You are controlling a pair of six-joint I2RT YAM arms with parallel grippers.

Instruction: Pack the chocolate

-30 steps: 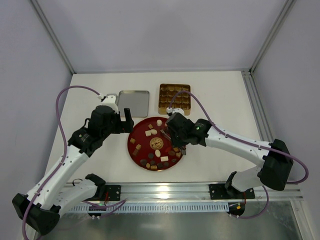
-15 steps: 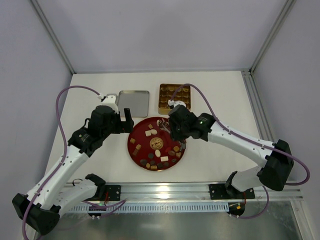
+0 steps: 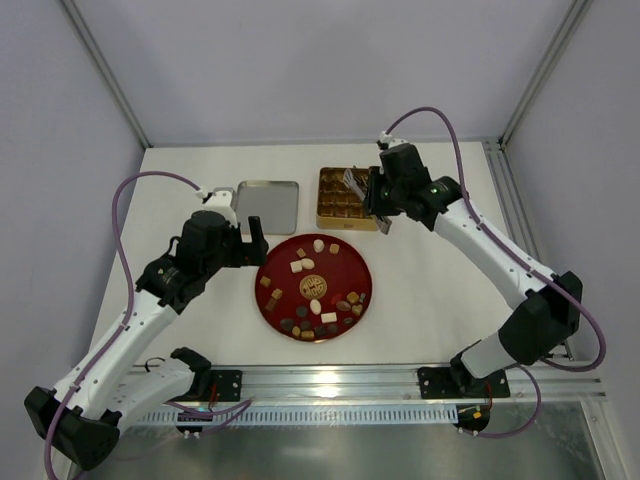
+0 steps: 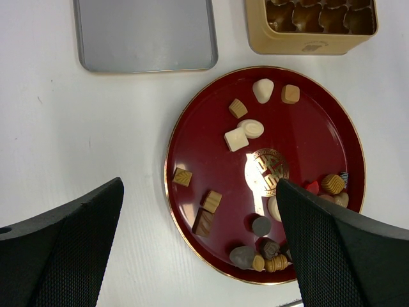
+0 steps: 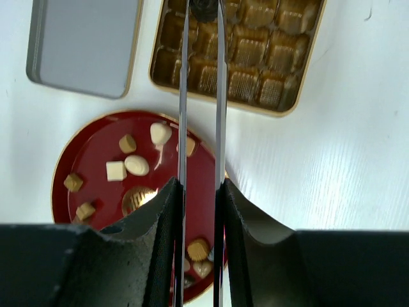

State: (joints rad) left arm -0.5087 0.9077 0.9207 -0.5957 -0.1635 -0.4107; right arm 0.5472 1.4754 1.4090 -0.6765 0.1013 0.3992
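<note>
The table (image 3: 440, 300) is white. The plate (image 3: 343, 262) near its middle is deep red, with a thin gold rim and a gold emblem (image 4: 267, 167) at its centre. The chocolates (image 4: 236, 139) on it are cream-white, tan and dark brown, some of them ridged. The tin (image 3: 330, 221) toward the far edge is gold, and its tray is a brown-gold grid of cells. The lid (image 3: 268, 206) left of it is plain matt grey with a silvery rim. The chocolate (image 5: 204, 6) between the right gripper's (image 5: 202, 16) silvery fingers (image 5: 182, 96) is dark brown. The left gripper's (image 4: 199, 185) fingers (image 4: 70, 256) are black with a fine mesh pattern. The left arm (image 3: 130, 330) and right arm (image 3: 490, 250) are white with black joints, and their cables (image 3: 122, 250) are purple.
</note>
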